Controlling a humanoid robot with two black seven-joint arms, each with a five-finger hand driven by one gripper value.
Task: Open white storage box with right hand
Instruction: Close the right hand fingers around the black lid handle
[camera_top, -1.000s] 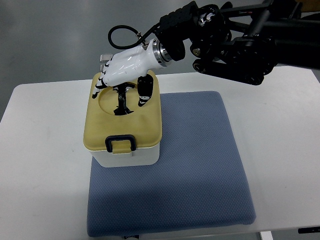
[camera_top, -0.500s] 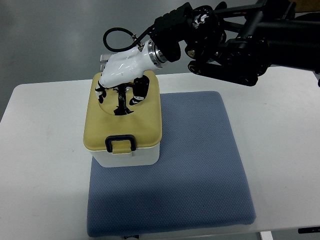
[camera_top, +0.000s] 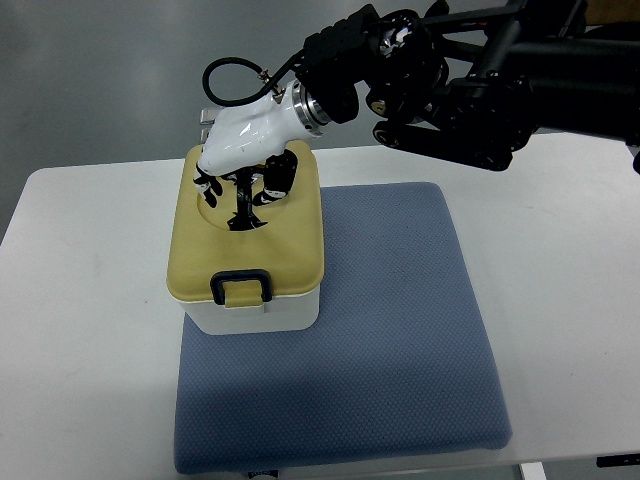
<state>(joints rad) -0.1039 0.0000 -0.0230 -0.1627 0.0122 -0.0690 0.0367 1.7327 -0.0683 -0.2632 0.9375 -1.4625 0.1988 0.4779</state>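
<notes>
A white storage box (camera_top: 255, 312) with a tan lid (camera_top: 285, 250) stands on the far left corner of a blue-grey mat (camera_top: 400, 340), which lies on a white table (camera_top: 80, 340). The lid is on the box, and a dark latch (camera_top: 240, 284) sits at its near edge, facing the camera. The right hand (camera_top: 245, 165), white-shelled with dark finger joints, comes in from the right on a black arm (camera_top: 470, 70) and hangs over the far half of the lid, right above a round recess (camera_top: 235, 205) sunk in the top. Its fingers (camera_top: 275, 180) are curled downward into that recess around a dark upright piece (camera_top: 243, 205) that stands in the middle of it; they appear to close on this piece, though whether they truly grip it or merely touch it cannot be told from this steep view. The palm sits just above the lid's far edge, and the latch lies well apart from the hand, on the near side
</notes>
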